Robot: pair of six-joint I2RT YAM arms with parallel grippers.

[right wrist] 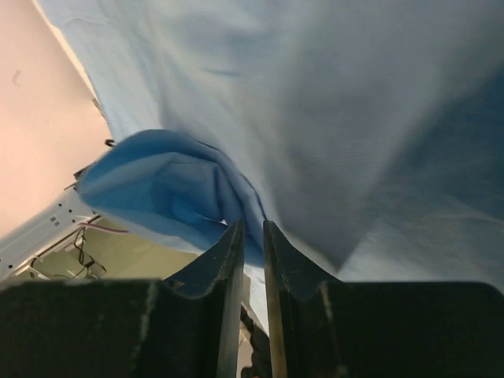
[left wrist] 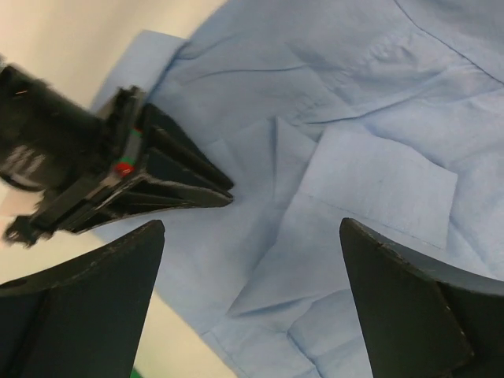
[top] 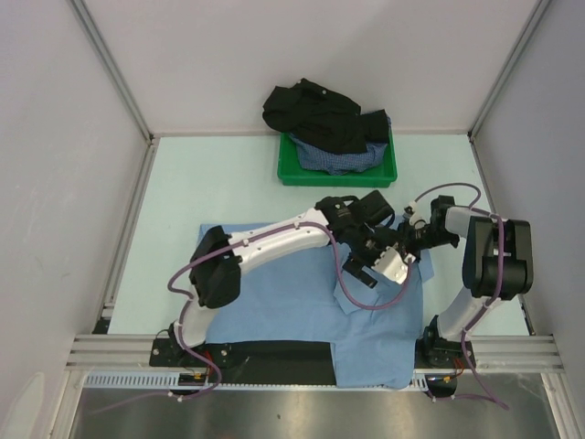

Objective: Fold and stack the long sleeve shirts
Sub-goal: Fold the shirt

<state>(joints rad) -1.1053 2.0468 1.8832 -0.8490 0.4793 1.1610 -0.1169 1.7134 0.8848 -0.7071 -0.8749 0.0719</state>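
cloth, soft and creased: the light blue shirt (top: pixel 274 315) lies flat on the counter (top: pixel 228 183), below both arms. the right end effector (right wrist: pixel 250 236) is almost closed, pinching a bunched fold at the shirt's right side; the left end effector (left wrist: pixel 252 228) hovers just beside it, spread wide and empty. the black shirt (top: pixel 315 114) and checked shirt (top: pixel 334 160) sit heaped in the green tray (top: pixel 338 178), well apart.

A robotics lab test cell: plain white panels (top: pixel 311 46) on aluminium posts (top: pixel 114 73) box in a pale green surface (top: pixel 219 183). At the surface's near edge, an extruded rail (top: pixel 119 349) carries the cabled left arm (top: pixel 274 240) and right arm (top: pixel 494 261).
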